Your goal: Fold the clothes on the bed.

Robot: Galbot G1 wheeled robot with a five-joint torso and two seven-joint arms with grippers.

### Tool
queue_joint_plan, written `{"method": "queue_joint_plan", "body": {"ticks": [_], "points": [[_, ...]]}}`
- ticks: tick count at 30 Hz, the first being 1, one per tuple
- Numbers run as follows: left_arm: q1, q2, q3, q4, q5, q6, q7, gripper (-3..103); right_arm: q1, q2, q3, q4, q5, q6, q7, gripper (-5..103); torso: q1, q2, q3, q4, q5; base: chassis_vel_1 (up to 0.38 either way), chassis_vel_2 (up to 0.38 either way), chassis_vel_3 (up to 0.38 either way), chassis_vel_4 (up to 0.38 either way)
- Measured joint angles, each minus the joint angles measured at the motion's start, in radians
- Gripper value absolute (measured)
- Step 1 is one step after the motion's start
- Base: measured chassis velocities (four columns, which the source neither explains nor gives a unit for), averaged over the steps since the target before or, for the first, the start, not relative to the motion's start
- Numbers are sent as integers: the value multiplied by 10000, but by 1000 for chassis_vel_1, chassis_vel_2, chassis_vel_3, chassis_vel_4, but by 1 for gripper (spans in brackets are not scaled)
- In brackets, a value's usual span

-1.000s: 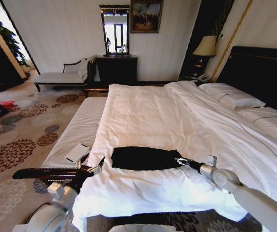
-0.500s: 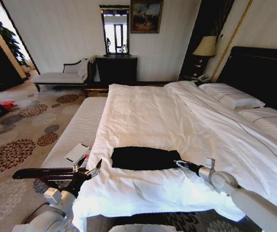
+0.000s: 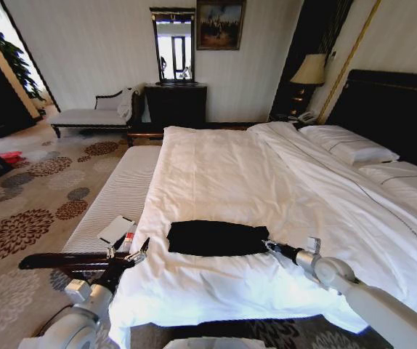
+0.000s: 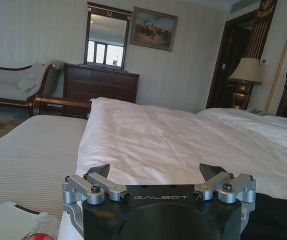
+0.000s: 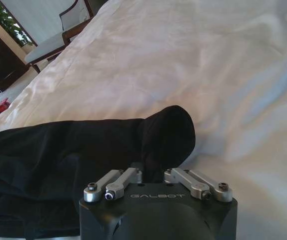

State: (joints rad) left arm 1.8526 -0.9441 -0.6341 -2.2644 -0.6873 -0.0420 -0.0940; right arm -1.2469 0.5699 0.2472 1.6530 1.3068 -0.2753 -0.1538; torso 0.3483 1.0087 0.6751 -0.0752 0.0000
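The clothes [image 3: 216, 238] lie as a flat black band across the near part of the white bed [image 3: 223, 167]. At the band's right end, my right gripper [image 3: 269, 245] is shut on a raised fold of black fabric [image 5: 166, 132], with the sheet [image 5: 183, 60] beyond it. To the left of the clothes, over the bed's near-left edge, my left gripper [image 3: 137, 254] holds nothing. Its fingers [image 4: 98, 172] are spread open and point along the bed [image 4: 158, 145], and a corner of the black fabric [image 4: 276, 220] lies beside them.
A white-cushioned bench [image 3: 118, 193] runs along the bed's left side, carrying a white booklet [image 3: 116, 229] and a small red-topped item [image 3: 129, 238]. Pillows [image 3: 346, 145] and a dark headboard [image 3: 397, 109] are at far right. A chaise [image 3: 92, 114], dresser [image 3: 176, 102] and lamp [image 3: 310, 69] line the back wall.
Both arms have drawn back slightly toward me. The left gripper slid left, farther off the shirt. The right gripper stays at the shirt's right end.
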Motion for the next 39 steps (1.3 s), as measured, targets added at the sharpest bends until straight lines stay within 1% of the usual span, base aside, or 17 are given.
{"method": "queue_joint_plan", "body": {"ticks": [1, 2, 3, 4, 16, 21, 25, 28, 33, 39], "points": [[-26, 4, 25, 7, 0, 1, -9, 100, -8, 0, 5, 12, -6, 0, 0, 13, 0, 0, 0, 0, 0, 0, 0, 0, 0], [-26, 4, 25, 7, 0, 1, -9, 100, -8, 0, 5, 12, -6, 0, 0, 13, 0, 0, 0, 0, 0, 0, 0, 0, 0], [-74, 7, 61, 26, 3, 5, -27, 100, -26, 11, 19, 30, -21, 0, 1, 8, 0, 0, 0, 0, -1, 0, 0, 0, 0], [-90, 11, 68, 39, 6, 8, -35, 100, -31, 26, 27, 37, -37, 0, 1, 5, 0, 0, 0, -1, -1, 0, 0, 0, 0], [-100, -1, 68, 80, 17, 4, -47, 100, -26, 9, 215, 188, -232, 36, -12, 5, 0, 0, 0, 0, 1, 0, 0, 0, 0], [-208, -9, 116, 122, 21, -9, -52, 100, 15, -336, 614, 312, -218, 137, -35, 5, 0, 0, 0, 1, 1, 0, 0, 0, 0], [-364, 8, 204, 140, 15, -12, -65, 100, 85, -793, 1016, 258, -135, 238, -145, 5, 1, 0, 0, 2, 0, 0, 0, 0, 0], [-440, 16, 256, 140, 15, -12, -77, 100, 74, -927, 1179, 185, -127, 274, -189, 5, 1, 0, 0, 1, 0, 0, 0, 0, 0], [-603, 33, 441, 140, 12, -12, -130, 100, -130, -1203, 1715, -362, -115, 420, -370, 5, 0, 0, 0, -1, 0, 0, 0, 0, 0], [-766, 64, 555, 145, 8, -4, -189, 100, -296, -1480, 2064, -1123, -158, 575, -658, 5, 1, 0, 0, -2, 1, 0, 0, 0, 0]]}}
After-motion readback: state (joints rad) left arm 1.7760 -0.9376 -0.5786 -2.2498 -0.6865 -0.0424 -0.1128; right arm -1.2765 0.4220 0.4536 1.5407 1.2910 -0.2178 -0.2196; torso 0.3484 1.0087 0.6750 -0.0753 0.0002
